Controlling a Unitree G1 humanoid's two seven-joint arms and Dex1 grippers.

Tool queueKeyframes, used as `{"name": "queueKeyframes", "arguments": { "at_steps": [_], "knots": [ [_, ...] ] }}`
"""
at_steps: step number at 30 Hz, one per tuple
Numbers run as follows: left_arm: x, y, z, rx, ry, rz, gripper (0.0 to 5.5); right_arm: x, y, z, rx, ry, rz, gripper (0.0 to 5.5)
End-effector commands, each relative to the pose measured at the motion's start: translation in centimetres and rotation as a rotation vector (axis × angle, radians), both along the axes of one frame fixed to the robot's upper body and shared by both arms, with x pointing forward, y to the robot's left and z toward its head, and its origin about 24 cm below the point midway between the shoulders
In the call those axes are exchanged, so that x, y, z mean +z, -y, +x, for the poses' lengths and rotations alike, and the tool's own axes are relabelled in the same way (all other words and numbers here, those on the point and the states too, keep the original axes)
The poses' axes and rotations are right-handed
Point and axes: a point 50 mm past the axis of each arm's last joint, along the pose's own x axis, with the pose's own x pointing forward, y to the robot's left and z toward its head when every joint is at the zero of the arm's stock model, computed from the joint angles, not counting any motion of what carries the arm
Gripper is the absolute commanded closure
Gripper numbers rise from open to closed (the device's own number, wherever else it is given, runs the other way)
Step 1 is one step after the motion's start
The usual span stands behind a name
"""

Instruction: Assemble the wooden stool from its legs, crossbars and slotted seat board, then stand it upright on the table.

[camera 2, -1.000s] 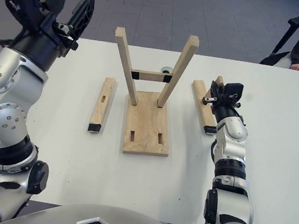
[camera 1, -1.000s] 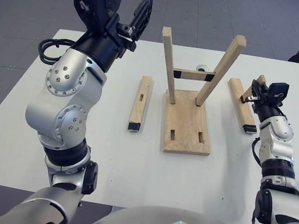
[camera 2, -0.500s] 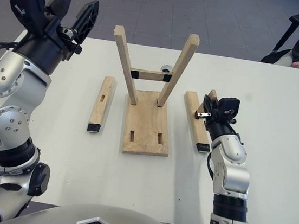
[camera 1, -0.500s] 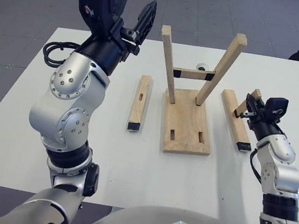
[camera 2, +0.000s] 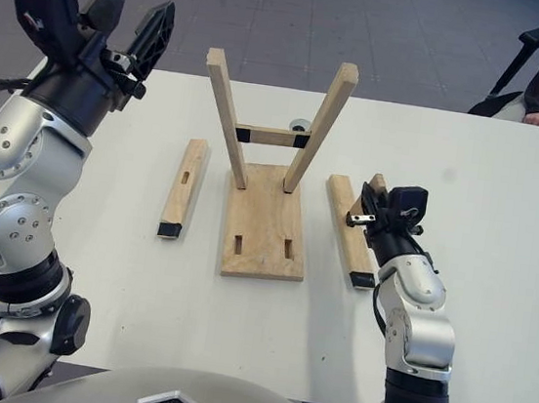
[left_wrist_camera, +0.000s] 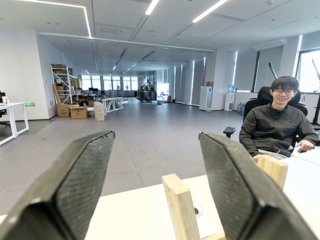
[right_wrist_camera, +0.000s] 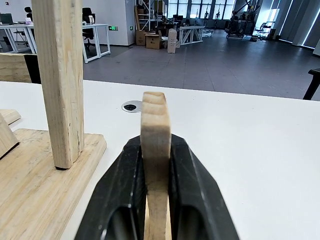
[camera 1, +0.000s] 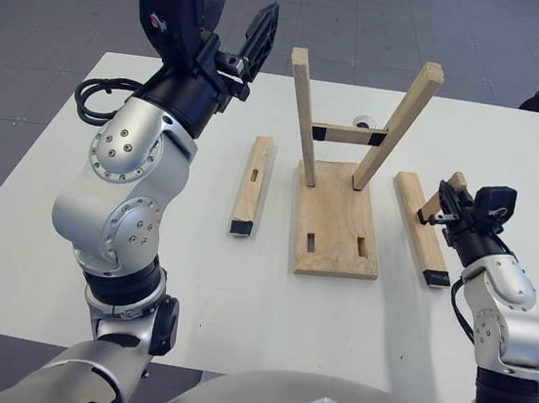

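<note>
Right gripper (right_wrist_camera: 156, 150) clamped on crossbar (right_wrist_camera: 155, 112); left gripper (camera 1: 244, 7) spread wide.
Crossbar: pale wood, thin, rounded end. Seat board (camera 1: 337, 231): two legs (camera 1: 301, 117) fitted, two slots (camera 1: 311, 242) open.

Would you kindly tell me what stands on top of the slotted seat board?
The left leg and right leg stand at the far end of the seat board, joined by a crossbar. Its two near slots are empty. The legs' feet cover any slots beneath them.

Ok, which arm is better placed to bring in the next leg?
Right, probably. The right gripper is shut on a wood piece at the right leg, beside the board. The left gripper is open, raised, empty.
</note>
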Motion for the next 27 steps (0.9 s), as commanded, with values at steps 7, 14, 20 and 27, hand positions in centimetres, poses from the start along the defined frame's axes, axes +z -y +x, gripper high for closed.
{"name": "queueKeyframes", "arguments": {
  "at_steps": [7, 14, 20, 27],
  "knots": [
    [0.1, 0.3, 0.3, -0.003, -0.005, 0.009, 2.35, -0.8, 0.3, 2.8, -0.119, 0.059, 0.010, 5.11],
    [0.0, 0.2, 0.3, -0.004, -0.005, 0.013, 2.35, -0.1, 0.6, 2.9, -0.128, 0.093, 0.030, 4.27],
    [0.0, 0.2, 0.2, 0.006, -0.001, 0.008, 2.35, 6.0, -0.2, 4.5, -0.101, 0.236, 0.089, 3.22],
    [0.0, 0.4, 0.1, 0.022, 0.007, 0.002, 2.35, 12.7, -1.9, 6.8, -0.067, 0.332, 0.105, 2.33]
  ]
}}
